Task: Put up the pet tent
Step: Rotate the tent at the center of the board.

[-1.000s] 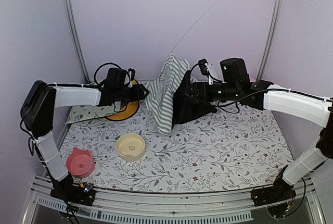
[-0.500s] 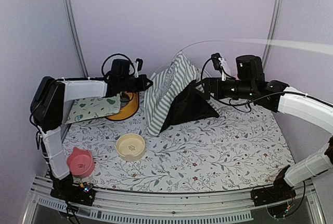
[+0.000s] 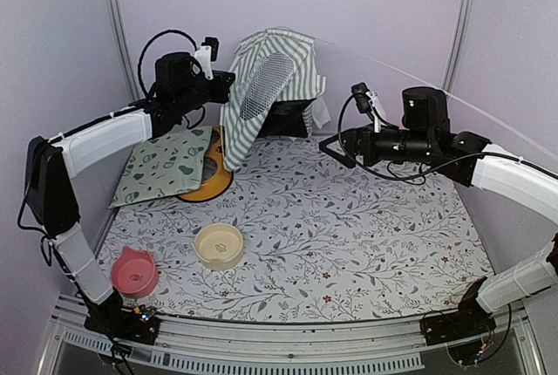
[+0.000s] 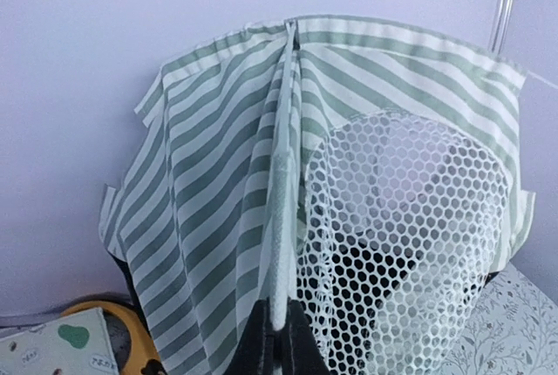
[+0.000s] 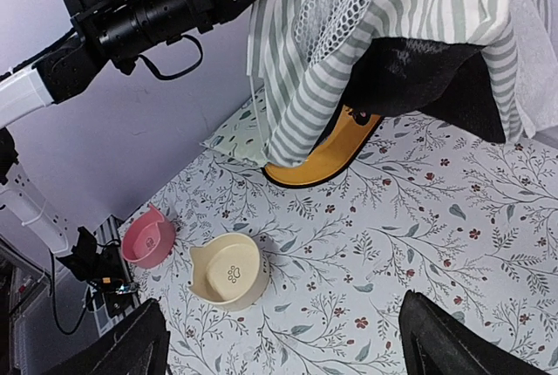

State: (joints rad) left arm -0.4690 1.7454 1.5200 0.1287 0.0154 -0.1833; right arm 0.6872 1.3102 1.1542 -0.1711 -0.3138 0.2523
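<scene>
The pet tent, grey-green and white striped with a white mesh window, hangs lifted above the table's back edge. Its black base dangles behind. My left gripper is shut on the tent's white pole sleeve beside the mesh; in the left wrist view the left gripper pinches that sleeve. A thin white pole arcs from the tent top out to the right. My right gripper stands open and apart from the tent, to its right. In the right wrist view the right gripper holds nothing, over the floral cloth.
A cream bowl and a pink bowl sit near the front left. An orange dish lies under the cream mat with teal shapes at the back left. Metal frame posts flank the back wall.
My left gripper closed on the tent and raised it up and leftward off the table. The right gripper stayed open and rose a little; the pole swung out rightward.
</scene>
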